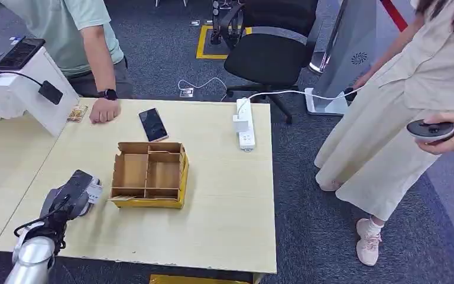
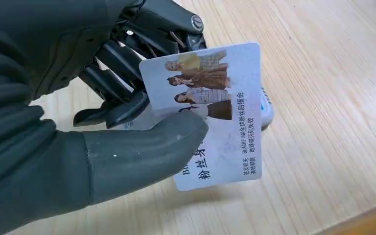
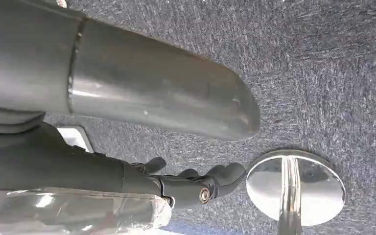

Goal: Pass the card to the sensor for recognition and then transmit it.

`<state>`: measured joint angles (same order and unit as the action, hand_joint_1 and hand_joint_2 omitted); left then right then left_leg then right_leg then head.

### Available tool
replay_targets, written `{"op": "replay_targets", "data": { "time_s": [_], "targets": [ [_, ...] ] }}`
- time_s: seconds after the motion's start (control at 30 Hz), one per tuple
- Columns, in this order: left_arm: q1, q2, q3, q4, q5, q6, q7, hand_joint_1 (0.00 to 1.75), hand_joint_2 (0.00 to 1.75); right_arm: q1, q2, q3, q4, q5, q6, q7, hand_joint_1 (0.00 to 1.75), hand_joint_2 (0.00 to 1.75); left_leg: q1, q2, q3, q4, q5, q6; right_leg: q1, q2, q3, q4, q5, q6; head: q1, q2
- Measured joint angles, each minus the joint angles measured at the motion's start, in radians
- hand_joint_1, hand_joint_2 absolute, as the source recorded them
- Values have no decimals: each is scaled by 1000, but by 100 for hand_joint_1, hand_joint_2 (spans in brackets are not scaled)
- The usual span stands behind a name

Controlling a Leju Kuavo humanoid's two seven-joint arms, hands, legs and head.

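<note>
Left hand [image 1: 74,195], lower left of head frame, over table [image 1: 224,201]: pinches card [image 2: 215,112] between thumb and fingers [image 2: 122,78]; card printed face up, above wood. White block [image 1: 29,89] with black sensor [image 1: 51,92], upper left. Person's hand [image 1: 104,110] resting on table edge, upper left. Phone [image 1: 153,124] flat, upper centre. Box [image 1: 149,174], partitioned, centre, just right of left hand. Power strip [image 1: 245,123], right of centre. Second person, right edge, holding round black device [image 1: 430,130]. Right hand [image 3: 127,142]: above carpet, fingers slightly curled, holds nothing.
</note>
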<state>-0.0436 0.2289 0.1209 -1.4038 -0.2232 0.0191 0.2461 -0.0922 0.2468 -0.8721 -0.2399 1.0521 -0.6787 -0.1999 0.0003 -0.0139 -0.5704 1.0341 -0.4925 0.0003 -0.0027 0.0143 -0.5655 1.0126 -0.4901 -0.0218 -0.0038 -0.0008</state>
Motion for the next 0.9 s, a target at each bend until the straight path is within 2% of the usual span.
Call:
{"op": "replay_targets", "data": {
  "time_s": [0.4, 0.9],
  "targets": [
    [-64, -6, -24, 39, 10, 13, -8, 175, 175, 0, 0, -2, 1, -39, 2, -7, 0, 0, 0, 0, 0, 0, 0, 0, 0, 0, 0, 0, 0, 0, 0, 0],
    [-76, 2, -25, 41, 39, 22, -25, 175, 175, 0, -5, -6, 1, -53, 3, -13, 0, 0, 0, 0, 0, 0, 0, 0, 0, 0, 0, 0, 0, 0, 0, 0]
  ]
}}
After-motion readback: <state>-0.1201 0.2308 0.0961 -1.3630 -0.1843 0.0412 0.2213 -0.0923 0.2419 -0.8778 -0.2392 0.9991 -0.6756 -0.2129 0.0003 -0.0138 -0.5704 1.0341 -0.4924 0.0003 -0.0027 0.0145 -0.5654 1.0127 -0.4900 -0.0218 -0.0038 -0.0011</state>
